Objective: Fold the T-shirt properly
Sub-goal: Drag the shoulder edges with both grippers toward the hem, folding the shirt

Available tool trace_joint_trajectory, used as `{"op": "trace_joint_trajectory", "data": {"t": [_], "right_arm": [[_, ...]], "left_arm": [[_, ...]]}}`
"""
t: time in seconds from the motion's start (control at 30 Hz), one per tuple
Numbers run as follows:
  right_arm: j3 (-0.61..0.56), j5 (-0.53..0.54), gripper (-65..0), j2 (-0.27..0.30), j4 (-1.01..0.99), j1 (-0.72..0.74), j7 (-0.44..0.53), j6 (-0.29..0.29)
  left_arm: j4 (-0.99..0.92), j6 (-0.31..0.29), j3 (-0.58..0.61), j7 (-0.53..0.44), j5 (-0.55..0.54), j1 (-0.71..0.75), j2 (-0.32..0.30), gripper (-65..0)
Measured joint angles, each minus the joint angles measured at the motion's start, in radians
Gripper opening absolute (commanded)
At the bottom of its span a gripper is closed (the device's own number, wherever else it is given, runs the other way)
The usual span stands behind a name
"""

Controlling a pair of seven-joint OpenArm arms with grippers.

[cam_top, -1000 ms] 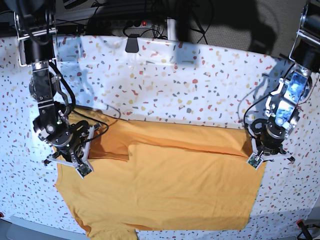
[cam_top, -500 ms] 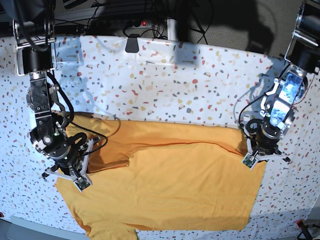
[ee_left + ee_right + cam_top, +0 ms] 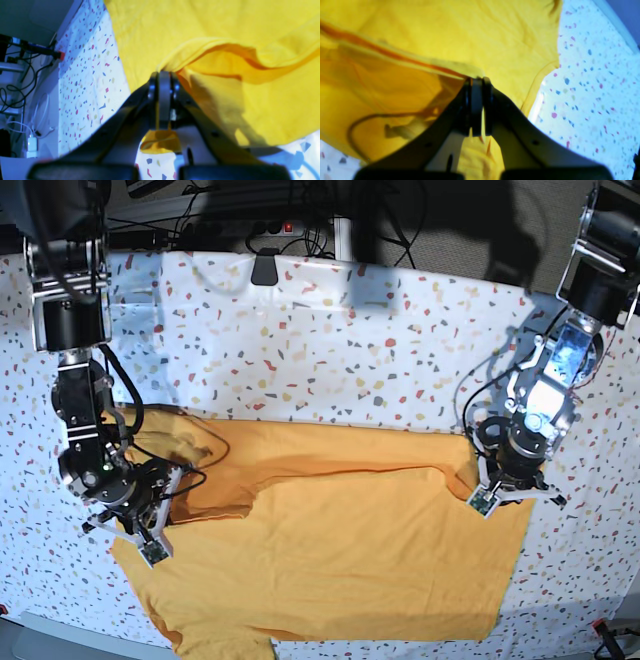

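**Ana:** Across the base view first: where does everything sit?

**Ben:** Spread over the near half of the tablecloth point(image 3: 330, 340) lies the T-shirt point(image 3: 340, 550), its far edge doubled back over the body. The left gripper point(image 3: 508, 488) holds that edge on the view's right, the right gripper point(image 3: 132, 520) on the view's left.

**Ana:** And the left wrist view?

**Ben:** Its jaws are pressed together on a ridge of yellow cloth, lifted off the layer beneath; a small tail of fabric pokes out behind the fingers point(image 3: 163, 100).

**Ana:** Right wrist?

**Ben:** Same story: jaws pinched tight on a raised fold of the shirt, with a loose layer hanging below. A hemmed edge runs just beside the fingers point(image 3: 476, 107), and speckled cloth shows past it.

**Ana:** So which step is this?

**Ben:** I'd judge it the first lengthwise fold, the far edge being carried toward the near hem, only partly over.

**Ana:** What does the next move need?

**Ben:** Probably both arms travelling level and together, keeping the edge taut so it lands straight, letting go only once the cloth lies flat.
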Motion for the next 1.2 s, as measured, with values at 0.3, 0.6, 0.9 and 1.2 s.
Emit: {"op": "trace_joint_trajectory", "data": {"t": [0.3,0.6,0.9,1.2], "right_arm": [[0.0,-0.003,-65.0,-0.04,-0.101,0.091,0.007,0.016],[0.0,-0.002,-65.0,-0.044,-0.101,0.132,0.006,0.016],[0.0,-0.003,-65.0,-0.047,-0.102,0.143,-0.001,0.016],[0.0,-0.008,-65.0,-0.068,-0.102,0.146,0.002,0.016]], "left_arm": [[-0.001,0.001,0.0,0.012,0.0,-0.033,0.0,-65.0],[-0.001,0.0,0.0,0.012,0.0,-0.032,0.0,-65.0],[-0.135,0.0,0.0,-0.099,0.0,-0.031,0.005,-65.0],[-0.146,0.0,0.0,-0.146,0.0,-0.039,0.013,-65.0]]}}
